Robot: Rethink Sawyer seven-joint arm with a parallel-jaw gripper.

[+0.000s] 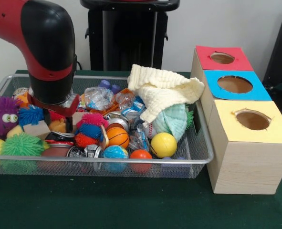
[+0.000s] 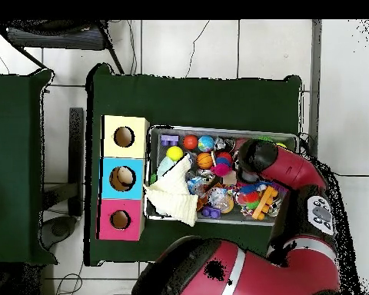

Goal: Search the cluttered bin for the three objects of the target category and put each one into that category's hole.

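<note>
The silver wire-mesh bin (image 1: 107,160) lies on the green table, full of clutter; it also shows in the overhead view (image 2: 222,129). The red-surrounded hole (image 1: 222,57) is in the farthest of three wooden boxes to the bin's right, and in the overhead view (image 2: 120,220). My gripper (image 1: 57,125) hangs from the red and black arm, down inside the bin's left part. It is open, its fingers apart over a red and orange toy beside a wooden block (image 1: 36,129). In the overhead view the arm (image 2: 257,160) hides the gripper.
A cream cloth (image 1: 162,90) and a mint cloth (image 1: 172,119) are heaped at the bin's right. A yellow ball (image 1: 163,144), a small basketball (image 1: 117,137), crushed cans (image 1: 83,151) and a purple fuzzy toy (image 1: 3,114) lie about. The blue hole (image 1: 235,84) and yellow hole (image 1: 253,120) are nearer.
</note>
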